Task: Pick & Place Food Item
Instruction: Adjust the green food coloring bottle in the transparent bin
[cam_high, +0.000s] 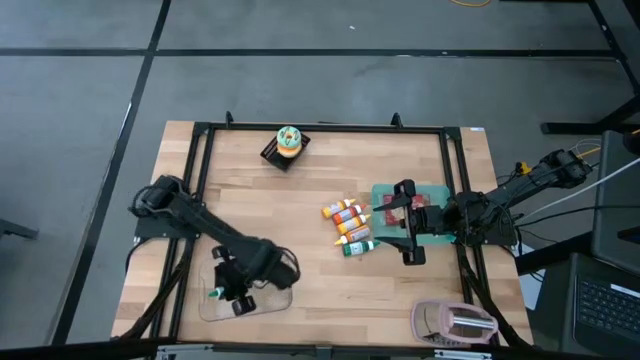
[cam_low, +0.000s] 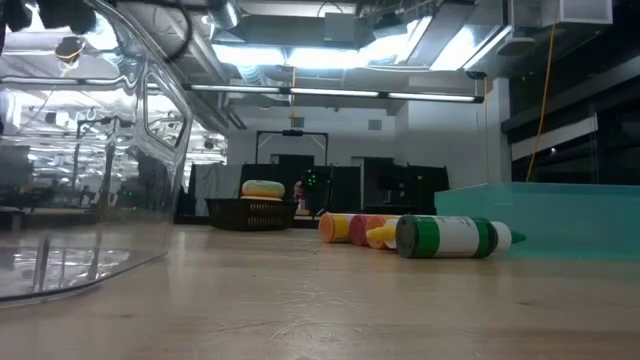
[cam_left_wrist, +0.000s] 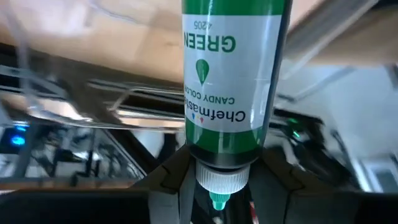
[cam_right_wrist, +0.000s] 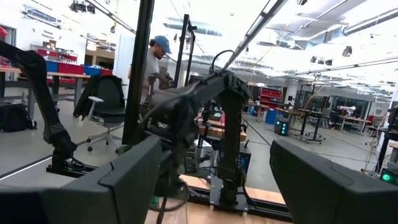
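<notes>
Left pincer (cam_high: 228, 290) clamps a green bottle over the clear tray at the counter's near-left corner.

Right up close, the green bottle (cam_left_wrist: 231, 87) sits gripped between the dark fingers (cam_left_wrist: 168, 180): dark green body, white label reading "GREEN" and "Chefmaster", white cap with a small green tip pointing back toward the wrist. In the high view it hangs above the clear tray (cam_high: 275, 303), on the wooden counter (cam_high: 320, 200). Further along, more little bottles (cam_high: 350, 225) lie clustered mid-counter, one green-labelled and on its side, just beside the teal bin (cam_high: 385, 192). The right pincer (cam_high: 408, 222) hovers there, fingers spread wide, holding nothing. At the far edge, a dark basket (cam_high: 285, 148) carries a toy donut.
</notes>
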